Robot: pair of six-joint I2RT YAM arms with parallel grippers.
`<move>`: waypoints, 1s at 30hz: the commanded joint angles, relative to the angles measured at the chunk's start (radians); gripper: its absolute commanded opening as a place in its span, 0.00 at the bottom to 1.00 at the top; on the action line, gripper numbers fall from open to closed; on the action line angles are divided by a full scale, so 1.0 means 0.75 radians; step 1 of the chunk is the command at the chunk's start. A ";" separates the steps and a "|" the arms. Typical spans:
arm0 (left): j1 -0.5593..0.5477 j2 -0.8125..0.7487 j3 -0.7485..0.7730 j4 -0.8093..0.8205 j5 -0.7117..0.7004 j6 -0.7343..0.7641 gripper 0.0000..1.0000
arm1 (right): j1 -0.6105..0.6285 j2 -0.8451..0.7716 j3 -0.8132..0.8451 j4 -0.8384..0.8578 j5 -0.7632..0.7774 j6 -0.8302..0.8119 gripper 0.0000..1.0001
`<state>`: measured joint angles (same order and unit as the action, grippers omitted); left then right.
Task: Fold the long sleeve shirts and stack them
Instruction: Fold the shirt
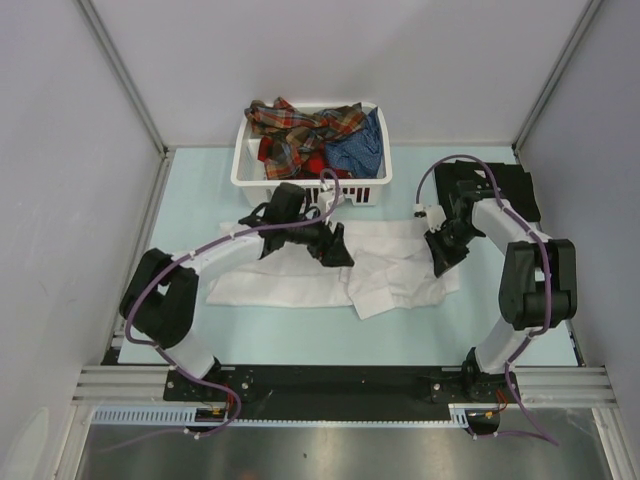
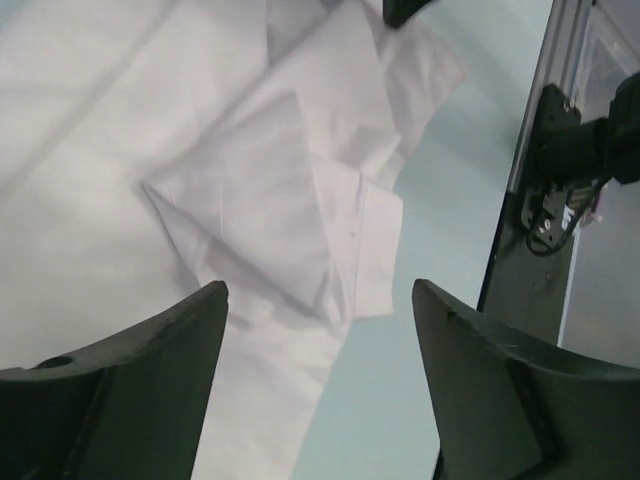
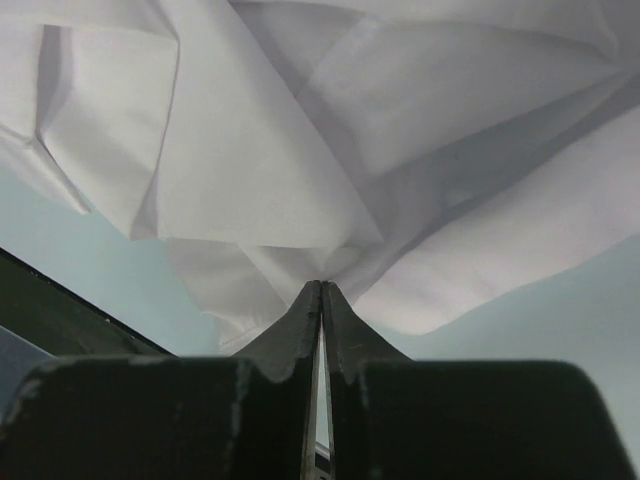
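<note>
A plain white shirt (image 1: pixel 330 270) lies partly folded and rumpled across the middle of the pale blue table. My left gripper (image 1: pixel 340 252) hangs above its middle, open and empty; the left wrist view shows the white shirt (image 2: pixel 270 200) between and below the fingers (image 2: pixel 150 370). My right gripper (image 1: pixel 440 262) is at the shirt's right edge, shut on a pinch of the white shirt (image 3: pixel 300 150), cloth bunching at the fingertips (image 3: pixel 322 285). A black shirt (image 1: pixel 510 185) lies at the back right behind the right arm. Plaid and blue shirts (image 1: pixel 310 135) fill the basket.
A white slatted basket (image 1: pixel 250 175) stands at the back centre, just behind the left wrist. Grey walls close in the left, right and back. A black rail (image 1: pixel 330 385) runs along the near edge by the arm bases.
</note>
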<state>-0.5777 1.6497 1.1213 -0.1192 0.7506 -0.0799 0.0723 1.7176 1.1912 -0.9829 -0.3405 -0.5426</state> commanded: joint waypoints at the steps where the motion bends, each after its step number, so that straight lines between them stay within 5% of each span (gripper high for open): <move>1: -0.033 -0.105 -0.163 0.012 -0.011 0.072 0.84 | -0.043 -0.104 0.001 -0.056 0.008 -0.031 0.09; 7: -0.152 -0.030 -0.176 0.049 -0.170 0.104 0.92 | -0.043 -0.126 -0.019 -0.078 0.002 -0.021 0.17; 11: -0.195 0.095 -0.092 0.020 -0.327 0.129 0.81 | -0.043 -0.128 -0.009 -0.078 -0.008 -0.003 0.18; 15: -0.209 0.183 -0.023 -0.064 -0.352 0.151 0.52 | -0.045 -0.116 0.001 -0.084 -0.031 0.012 0.19; 19: -0.203 0.134 0.065 -0.166 -0.387 0.288 0.01 | -0.045 -0.110 -0.019 -0.095 -0.035 0.006 0.31; 30: -0.187 0.038 0.280 -0.324 -0.461 0.569 0.00 | -0.172 0.021 0.079 -0.270 -0.313 -0.013 0.48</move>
<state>-0.7235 1.7119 1.3033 -0.3164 0.4343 0.2550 -0.0124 1.7000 1.1931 -1.0992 -0.4496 -0.5430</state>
